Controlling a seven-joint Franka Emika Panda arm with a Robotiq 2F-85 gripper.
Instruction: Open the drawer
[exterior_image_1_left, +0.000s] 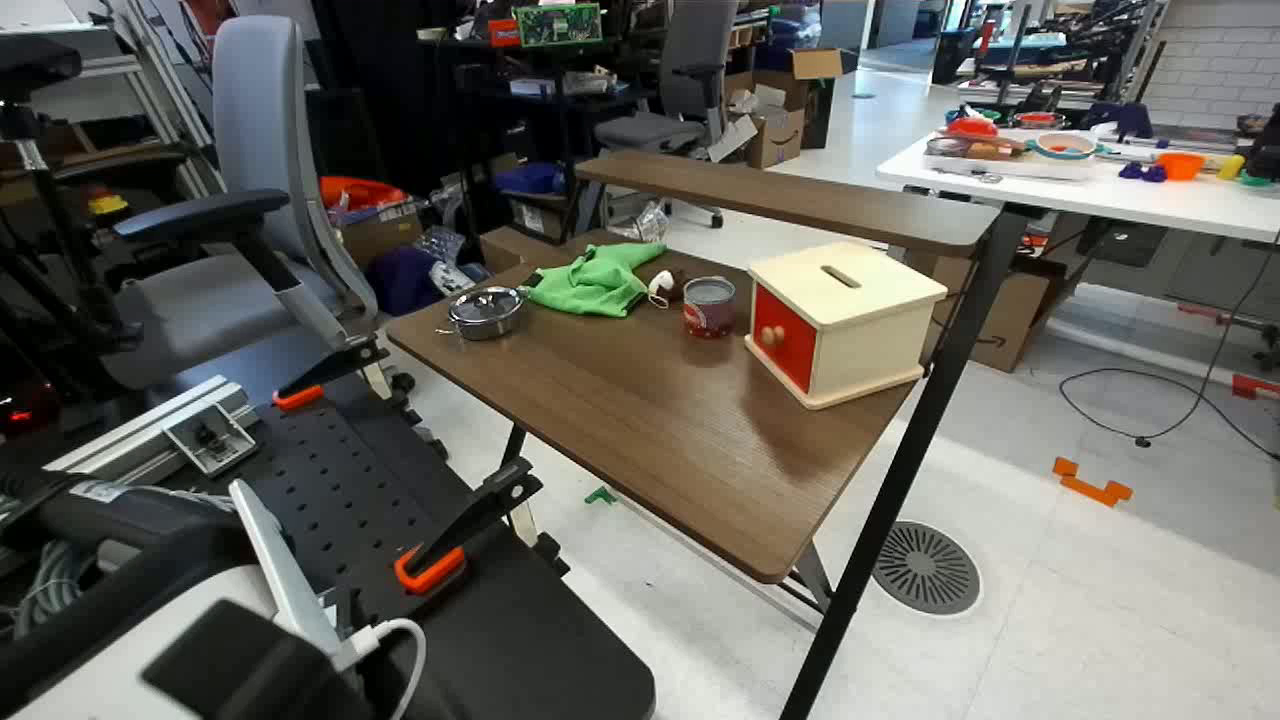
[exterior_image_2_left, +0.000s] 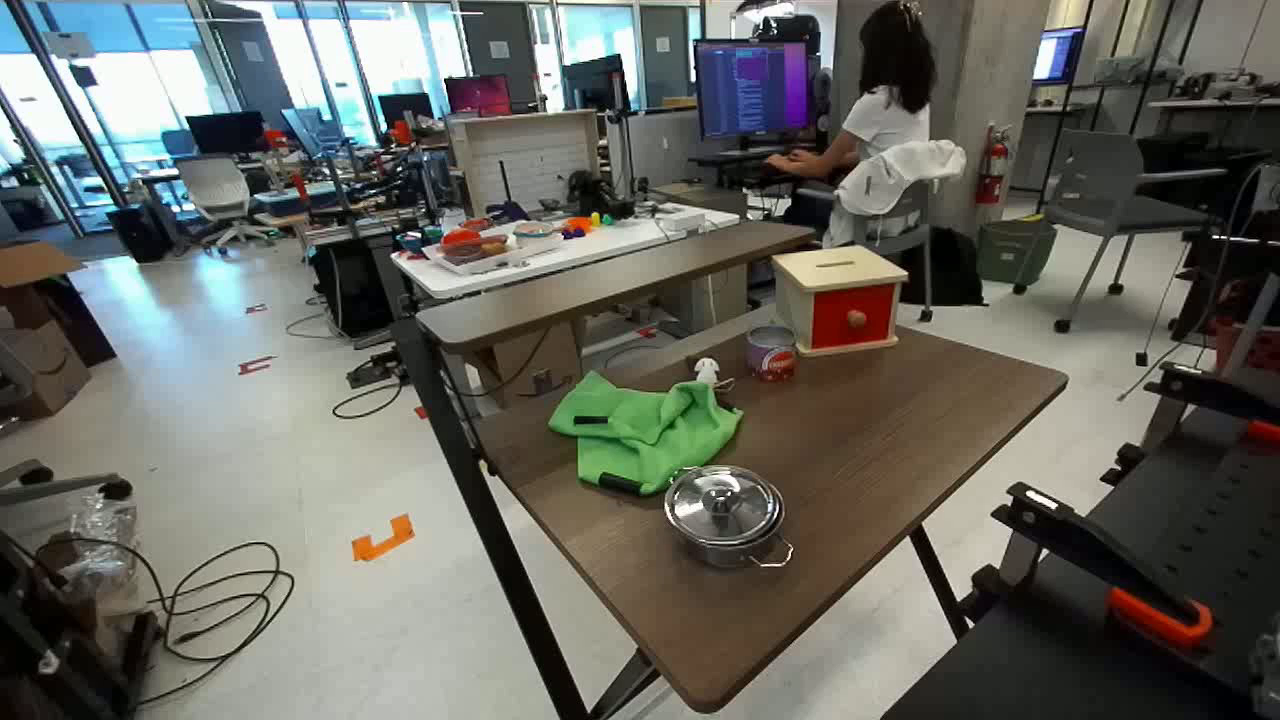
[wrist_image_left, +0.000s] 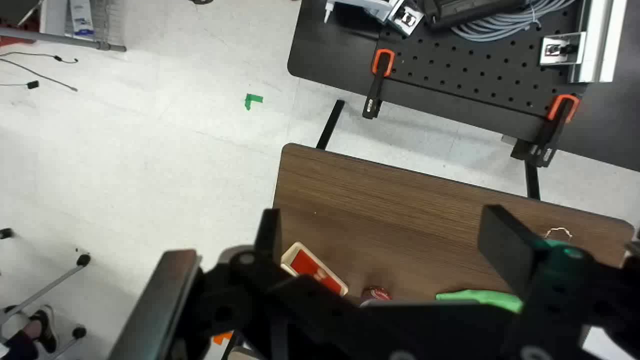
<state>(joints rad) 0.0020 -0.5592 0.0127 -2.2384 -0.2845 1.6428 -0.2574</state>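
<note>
The drawer has a red front (exterior_image_1_left: 795, 348) with a round wooden knob (exterior_image_1_left: 771, 335). It sits flush in a small pale wooden cabinet (exterior_image_1_left: 875, 345) with a slot in its top. The red front also shows in an exterior view (exterior_image_2_left: 834, 318), and its knob (exterior_image_2_left: 857, 319) faces the table's open part. In the wrist view the red front (wrist_image_left: 304, 262) shows low and left of centre, partly hidden behind the gripper. My gripper (wrist_image_left: 382, 218) is wide open and empty, high above the brown table, its fingers apart from everything. The gripper does not show in either exterior view.
On the brown table (exterior_image_1_left: 640, 420) stand a can (exterior_image_1_left: 709, 308), a small white figure (exterior_image_2_left: 706, 371), a green cloth (exterior_image_1_left: 590, 280) and a lidded metal pot (exterior_image_2_left: 725, 510). A raised shelf (exterior_image_1_left: 780, 195) runs behind them. A black bench (wrist_image_left: 450, 95) with orange clamps stands across a gap.
</note>
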